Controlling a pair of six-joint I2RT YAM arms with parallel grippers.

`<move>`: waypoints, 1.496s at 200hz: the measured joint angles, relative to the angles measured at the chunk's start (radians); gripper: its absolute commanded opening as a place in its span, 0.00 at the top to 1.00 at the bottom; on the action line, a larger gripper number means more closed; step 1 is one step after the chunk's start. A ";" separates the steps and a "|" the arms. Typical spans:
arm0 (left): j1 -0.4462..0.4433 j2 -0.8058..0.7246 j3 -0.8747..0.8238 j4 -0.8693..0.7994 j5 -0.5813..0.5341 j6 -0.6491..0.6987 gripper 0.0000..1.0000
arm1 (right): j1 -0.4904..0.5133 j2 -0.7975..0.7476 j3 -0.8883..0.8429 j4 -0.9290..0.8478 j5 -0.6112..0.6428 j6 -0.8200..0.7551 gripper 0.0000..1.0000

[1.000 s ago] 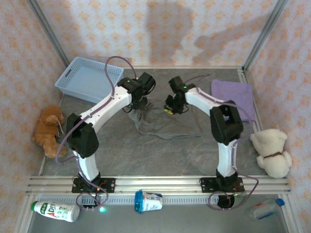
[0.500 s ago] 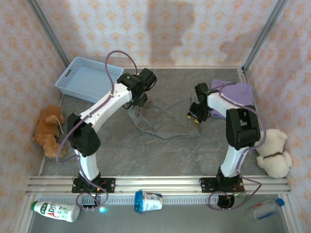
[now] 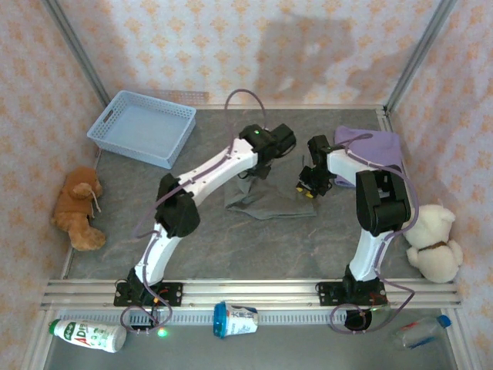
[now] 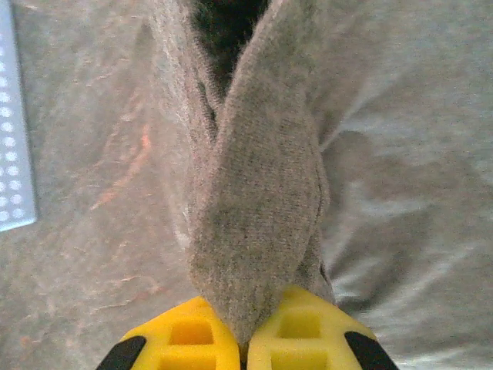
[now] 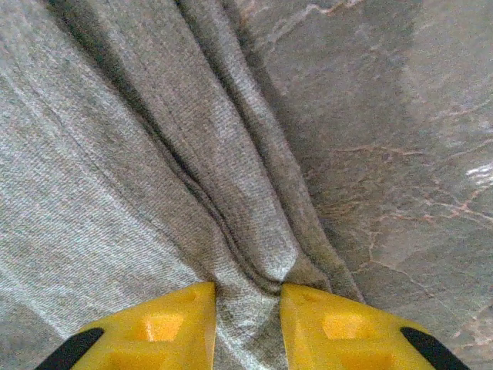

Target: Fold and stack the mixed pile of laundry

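Left gripper [image 4: 245, 343] was clamped tight on a raised fold of the grey top [image 3: 269, 202], which lay at the centre of the table [image 3: 231, 247]. Right gripper [image 5: 248, 308], jaws narrow, pinched gathered pleats at its right edge. The lavender T-shirt [image 3: 379, 148] lay in the far right corner.

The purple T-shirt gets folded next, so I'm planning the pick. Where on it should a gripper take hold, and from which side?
Probably the far-left corner of the purple T-shirt, coming from above on its left. That corner lies flat, giving an edge to pinch; the table frame hems its right and far edges.
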 measured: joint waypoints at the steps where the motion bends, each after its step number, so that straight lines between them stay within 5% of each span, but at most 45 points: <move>1: -0.001 0.003 0.004 -0.001 0.001 -0.001 1.00 | 0.000 0.000 0.000 0.000 0.000 0.000 0.71; 135: -0.040 0.063 0.139 0.019 0.240 -0.157 1.00 | 0.000 0.001 -0.003 0.010 -0.010 0.000 0.72; 258: 0.027 0.034 0.212 -0.103 0.135 0.008 0.99 | 0.000 0.018 0.026 -0.021 -0.009 -0.004 0.72; 286: 0.007 0.034 0.278 -0.103 0.174 0.019 0.93 | 0.000 0.019 0.028 -0.023 -0.009 -0.004 0.72; 299: -0.007 0.035 0.283 -0.090 0.215 0.014 0.73 | 0.000 0.019 0.028 -0.023 -0.009 -0.004 0.71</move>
